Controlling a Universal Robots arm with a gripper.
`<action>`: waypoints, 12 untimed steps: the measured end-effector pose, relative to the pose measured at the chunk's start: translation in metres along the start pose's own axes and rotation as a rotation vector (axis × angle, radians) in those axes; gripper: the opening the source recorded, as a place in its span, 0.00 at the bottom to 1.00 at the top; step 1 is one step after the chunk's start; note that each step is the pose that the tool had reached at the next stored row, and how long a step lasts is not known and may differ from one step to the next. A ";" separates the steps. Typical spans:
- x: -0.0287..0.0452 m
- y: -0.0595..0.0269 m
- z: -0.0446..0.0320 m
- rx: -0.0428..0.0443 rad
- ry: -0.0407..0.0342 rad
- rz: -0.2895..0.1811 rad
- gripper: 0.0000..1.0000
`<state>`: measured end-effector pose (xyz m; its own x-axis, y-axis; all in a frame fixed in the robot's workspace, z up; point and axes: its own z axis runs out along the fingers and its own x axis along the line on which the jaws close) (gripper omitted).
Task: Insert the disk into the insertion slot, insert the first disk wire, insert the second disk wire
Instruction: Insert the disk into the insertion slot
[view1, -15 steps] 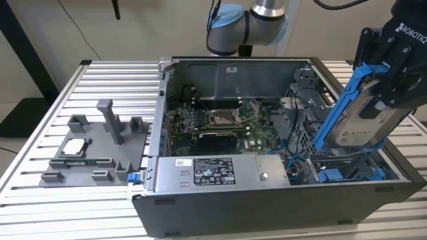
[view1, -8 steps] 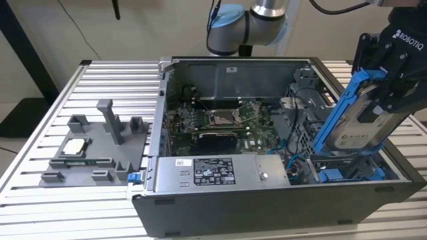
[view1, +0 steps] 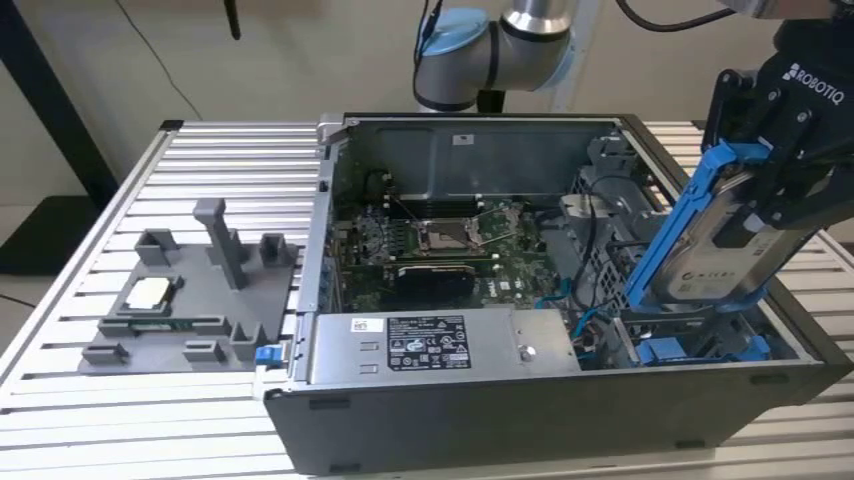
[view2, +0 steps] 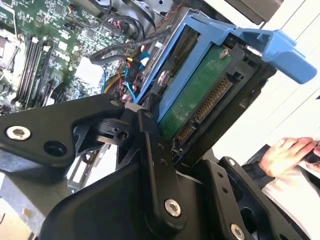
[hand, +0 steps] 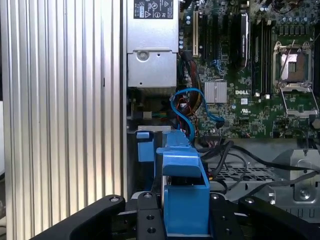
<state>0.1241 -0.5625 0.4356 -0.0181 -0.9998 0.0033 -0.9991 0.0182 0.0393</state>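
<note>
In the exterior view the gripper (view1: 771, 185) is clamped tight on the disk (view1: 721, 265), a flat grey drive with a white label in a bright blue frame. The disk stands almost upright, top leaning to the exterior view's right, its low end dipping into the computer case (view1: 534, 415). The insertion slot (view1: 674, 335) seems to lie just under that end, so the disk is not in yet.

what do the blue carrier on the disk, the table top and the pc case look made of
Blue carrier: likely moulded plastic, uniform bright colour, soft sheen, rounded tab. Disk: apparently metal body, silver-grey, with a white label. Table top: probably aluminium, pale silvery with parallel grooves. PC case: seemingly painted sheet metal, dark grey, thin folded edges; its outer panel could be plastic.
</note>
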 end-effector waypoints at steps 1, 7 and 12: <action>0.0000 0.0000 0.0003 0.0000 -0.0002 0.000 0.33; 0.0000 -0.0002 0.0037 0.0000 0.0000 0.000 0.33; 0.0000 -0.0003 0.0078 0.0000 0.0000 0.000 0.33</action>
<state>0.1241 -0.5625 0.4277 -0.0181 -0.9998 0.0033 -0.9991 0.0182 0.0393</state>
